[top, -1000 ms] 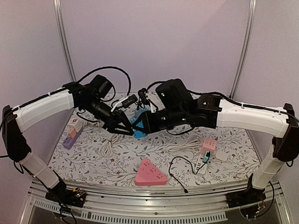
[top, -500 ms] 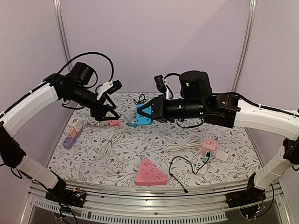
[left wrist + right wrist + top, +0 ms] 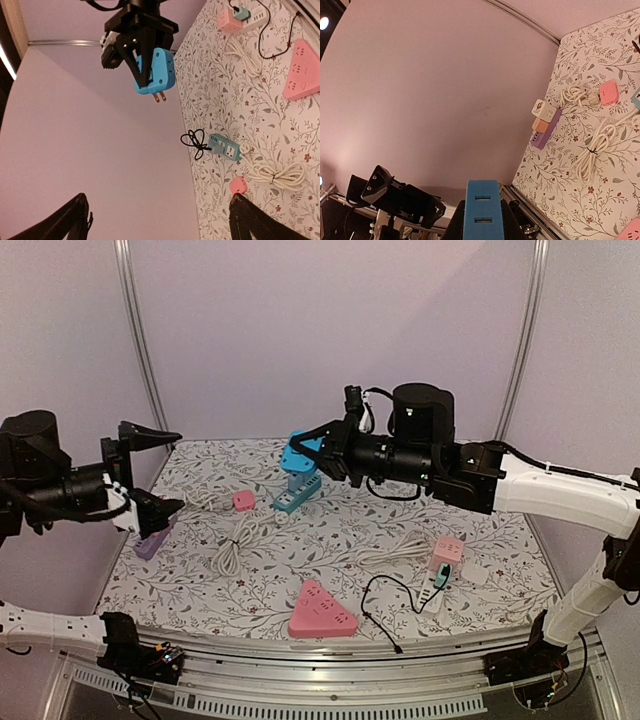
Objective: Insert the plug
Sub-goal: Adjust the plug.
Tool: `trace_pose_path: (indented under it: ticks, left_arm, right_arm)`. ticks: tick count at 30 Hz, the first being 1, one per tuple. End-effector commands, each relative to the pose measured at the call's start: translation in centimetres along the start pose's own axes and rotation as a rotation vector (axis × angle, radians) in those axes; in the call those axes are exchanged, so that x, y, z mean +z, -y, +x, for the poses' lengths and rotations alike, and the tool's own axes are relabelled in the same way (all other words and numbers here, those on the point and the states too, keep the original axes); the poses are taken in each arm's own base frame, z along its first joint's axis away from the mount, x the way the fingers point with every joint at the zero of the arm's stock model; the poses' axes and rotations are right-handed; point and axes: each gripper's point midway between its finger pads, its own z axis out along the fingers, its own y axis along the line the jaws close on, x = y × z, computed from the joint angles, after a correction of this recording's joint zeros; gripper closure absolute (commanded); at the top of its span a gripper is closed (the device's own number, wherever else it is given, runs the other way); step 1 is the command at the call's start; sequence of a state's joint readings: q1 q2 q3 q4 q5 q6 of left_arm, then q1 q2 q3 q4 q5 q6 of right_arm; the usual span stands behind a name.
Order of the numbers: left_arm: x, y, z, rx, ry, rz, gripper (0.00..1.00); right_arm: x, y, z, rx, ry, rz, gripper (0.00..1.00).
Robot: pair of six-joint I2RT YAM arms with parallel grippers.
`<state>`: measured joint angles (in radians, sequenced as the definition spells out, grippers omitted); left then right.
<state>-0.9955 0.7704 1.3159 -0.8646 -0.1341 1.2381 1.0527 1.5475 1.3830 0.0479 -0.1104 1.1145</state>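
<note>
My right gripper (image 3: 312, 456) is shut on the blue plug (image 3: 296, 452) and holds it in the air over the back of the table. In the left wrist view its two metal prongs point down from the blue plug (image 3: 162, 67). Below it on the cloth lies a teal power strip (image 3: 297, 496) with a black cord plugged in. My left gripper (image 3: 160, 473) hangs far out at the left, open wide and empty, facing the plug. In the right wrist view the blue plug (image 3: 482, 200) shows two slots between my fingers (image 3: 456, 225).
A small pink cube plug (image 3: 243, 500) and a coiled white cable (image 3: 235, 545) lie left of the teal strip. A purple strip (image 3: 152, 538) sits at the left edge. A pink triangular strip (image 3: 320, 612) lies near the front, and a pink cube socket (image 3: 445, 553) with a white strip at the right.
My left arm has drawn back from the centre to the far left and its jaws have opened wide. My right gripper has lifted the blue plug higher. The small pink cube now lies uncovered.
</note>
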Motion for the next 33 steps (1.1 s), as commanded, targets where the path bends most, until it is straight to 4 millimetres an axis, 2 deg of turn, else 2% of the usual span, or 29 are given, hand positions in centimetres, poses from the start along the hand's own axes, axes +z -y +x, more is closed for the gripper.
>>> trace_pose_path:
  ticks: [1, 5, 6, 8, 10, 13, 15, 19, 26, 30, 33]
  left_arm:
    - [6.0, 1.6, -1.6, 0.367, -0.028, -0.102, 0.03]
    - [7.4, 2.4, -1.9, 0.212, -0.022, -0.068, 0.06]
    - [7.6, 2.7, -2.2, 0.200, -0.005, -0.066, 0.08]
    - [7.5, 3.6, -3.2, 0.209, 0.064, -0.049, 0.18]
    - [7.4, 5.1, -4.0, 0.237, 0.130, -0.010, 0.35]
    - [7.8, 6.9, -4.2, 0.258, 0.153, 0.034, 0.50]
    - [8.3, 7.3, -4.3, 0.239, 0.151, 0.055, 0.57]
    - [9.4, 6.8, -4.1, 0.186, 0.109, 0.069, 0.69]
    - [9.9, 6.9, -4.4, 0.179, 0.115, 0.074, 0.77]
    - [10.0, 6.7, -4.8, 0.187, 0.134, 0.070, 0.80]
    - [10.1, 6.7, -5.1, 0.198, 0.148, 0.071, 0.82]
  right_arm:
    - [0.5, -1.9, 0.7, 0.023, -0.008, -0.093, 1.00]
    - [-0.9, -0.4, 1.6, 0.029, -0.021, -0.078, 1.00]
    - [-1.3, -1.1, 1.8, 0.015, -0.033, -0.105, 1.00]
    - [-1.9, -3.1, 2.4, -0.037, -0.081, -0.179, 1.00]
    - [-2.4, -4.1, 3.5, -0.097, -0.130, -0.205, 1.00]
    - [-2.9, -4.5, 5.1, -0.201, -0.182, -0.189, 1.00]
    - [-2.8, -4.9, 6.0, -0.239, -0.223, -0.205, 1.00]
    - [-1.9, -4.9, 7.9, -0.270, -0.299, -0.211, 1.00]
    - [-1.2, -5.3, 8.8, -0.304, -0.330, -0.211, 1.00]
    - [-0.7, -4.4, 9.6, -0.318, -0.362, -0.159, 1.00]
    - [-0.5, -4.6, 10.2, -0.336, -0.382, -0.157, 1.00]
